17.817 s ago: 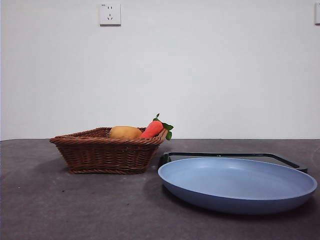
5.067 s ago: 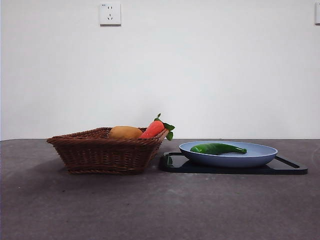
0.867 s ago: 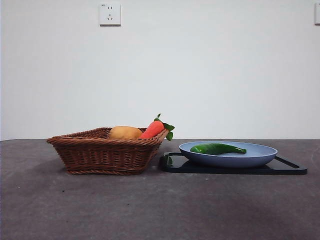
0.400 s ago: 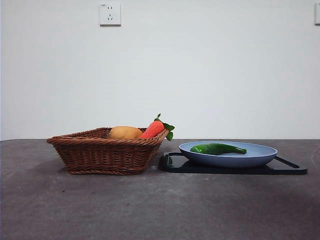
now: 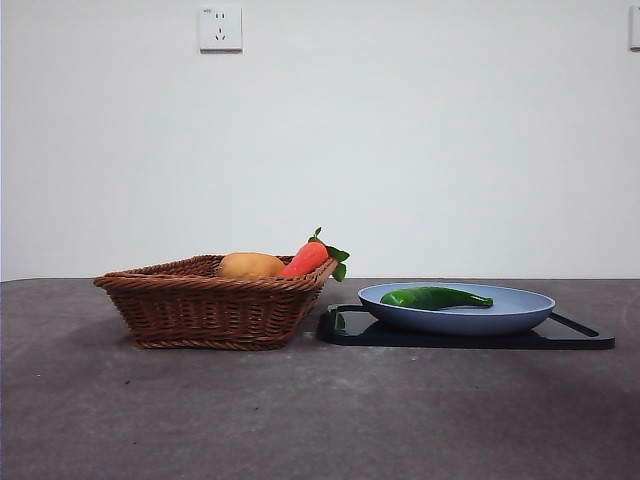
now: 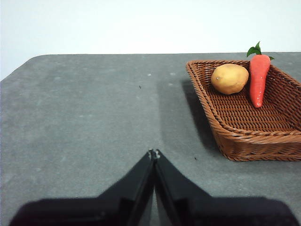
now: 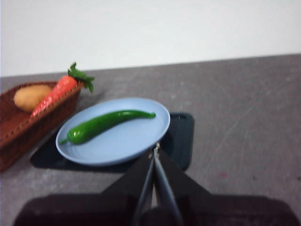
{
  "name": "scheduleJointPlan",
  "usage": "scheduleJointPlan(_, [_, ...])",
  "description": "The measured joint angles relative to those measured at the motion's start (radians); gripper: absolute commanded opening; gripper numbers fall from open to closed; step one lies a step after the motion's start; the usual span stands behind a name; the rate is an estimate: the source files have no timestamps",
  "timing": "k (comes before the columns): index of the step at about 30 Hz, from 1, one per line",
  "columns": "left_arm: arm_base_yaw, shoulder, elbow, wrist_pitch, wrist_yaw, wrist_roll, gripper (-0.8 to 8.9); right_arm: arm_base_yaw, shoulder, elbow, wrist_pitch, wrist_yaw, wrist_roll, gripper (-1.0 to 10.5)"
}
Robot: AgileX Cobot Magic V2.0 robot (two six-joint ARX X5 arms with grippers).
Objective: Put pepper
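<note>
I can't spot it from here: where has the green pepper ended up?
The pepper lies flat in the blue plate, which sits on a black tray just right of the wicker basket in the front view; nothing is holding it.

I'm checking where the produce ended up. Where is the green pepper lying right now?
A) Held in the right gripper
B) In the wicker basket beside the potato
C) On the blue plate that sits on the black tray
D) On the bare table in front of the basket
C: the pepper lies on the blue plate atop the black tray; the basket holds only the potato and carrot, and both grippers are shut and empty.
</note>
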Motion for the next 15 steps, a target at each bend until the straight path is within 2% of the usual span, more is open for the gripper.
scheduleJointPlan(6, [0.0, 0.0, 0.0, 0.0, 0.0, 0.0, 0.06, 0.0, -0.002, 0.0, -0.06, 0.0, 0.006, 0.1])
scheduleJointPlan(15, [0.0, 0.0, 0.0, 0.0, 0.0, 0.0, 0.06, 0.0, -0.002, 0.0, -0.057, 0.0, 0.013, 0.1])
